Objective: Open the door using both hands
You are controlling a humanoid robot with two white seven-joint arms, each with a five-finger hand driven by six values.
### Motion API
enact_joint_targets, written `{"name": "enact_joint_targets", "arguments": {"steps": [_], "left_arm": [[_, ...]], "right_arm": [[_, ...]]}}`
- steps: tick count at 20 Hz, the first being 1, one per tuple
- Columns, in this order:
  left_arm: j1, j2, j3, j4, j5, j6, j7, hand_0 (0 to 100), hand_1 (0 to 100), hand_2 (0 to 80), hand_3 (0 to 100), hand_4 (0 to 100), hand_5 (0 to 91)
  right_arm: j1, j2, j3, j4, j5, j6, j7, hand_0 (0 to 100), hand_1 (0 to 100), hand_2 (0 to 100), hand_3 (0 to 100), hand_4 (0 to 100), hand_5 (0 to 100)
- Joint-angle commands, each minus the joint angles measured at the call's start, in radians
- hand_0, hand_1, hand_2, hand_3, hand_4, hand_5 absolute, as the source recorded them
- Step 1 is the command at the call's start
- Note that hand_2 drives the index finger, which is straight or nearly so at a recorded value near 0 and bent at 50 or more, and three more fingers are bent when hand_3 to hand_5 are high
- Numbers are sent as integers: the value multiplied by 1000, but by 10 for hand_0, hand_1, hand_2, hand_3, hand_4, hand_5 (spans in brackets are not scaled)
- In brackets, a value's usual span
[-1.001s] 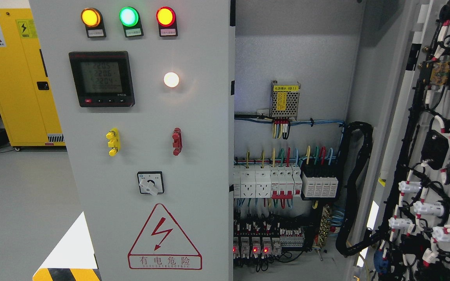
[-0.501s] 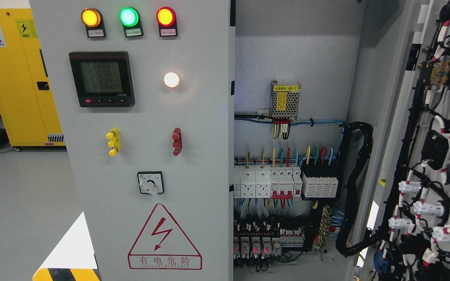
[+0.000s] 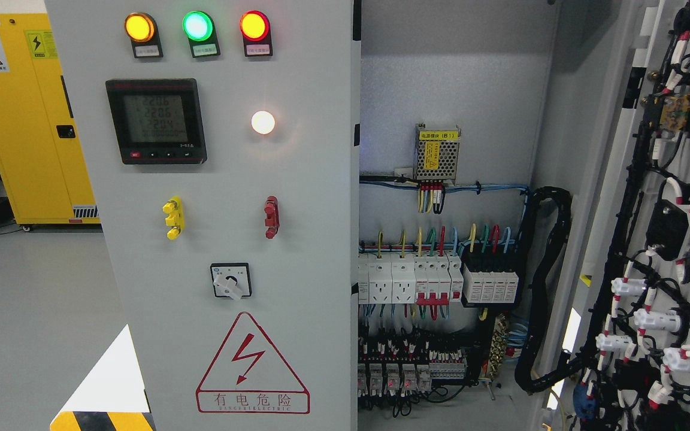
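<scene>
The grey metal cabinet door (image 3: pixel 668 227), its inner face covered in wiring, stands swung wide at right, unmoved over the last second; neither hand shows, so the opening looks done.

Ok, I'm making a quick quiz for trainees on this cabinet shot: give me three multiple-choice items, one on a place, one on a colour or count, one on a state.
1. Where is the rotary switch?
A. above the meter
B. just above the warning triangle
C. inside the cabinet

2. How many round lamps are in the panel's top row?
A. two
B. three
C. five

3. The right-hand door is:
A. shut
B. swung open
C. removed

Answers:
1 B, it sits directly over the red triangle.
2 B, an amber lamp, a green lamp and a red lamp.
3 B, its wired inner face shows, and the breakers inside are exposed.
</scene>
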Motion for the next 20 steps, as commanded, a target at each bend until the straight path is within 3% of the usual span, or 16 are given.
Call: {"name": "enact_joint_targets", "arguments": {"steps": [1,5,11,15,20], "left_arm": [[17,-4,44,20,1,5,-1,120,556,0,0,0,0],[12,-10,61,16,-2,3,-1,120,556,0,0,0,0],[-12,-10,56,17,-4,-1,-1,120,556,0,0,0,0],[-12,-9,59,17,-4,-1,-1,120,556,0,0,0,0],[-11,-9,64,17,-2,-1,-1,120,556,0,0,0,0]], "right_arm": [[204,-3,115,-797,15,-38,-1,0,500,40,0,0,0],[281,8,192,-1046,15,-25,-1,0,500,40,0,0,0],[332,-1,304,-1348,14,-35,-1,0,500,40,0,0,0],[321,4,336,-1468,15,-33,-1,0,500,40,0,0,0],[221,11,341,-1537,15,-35,-2,0,500,40,0,0,0]]}}
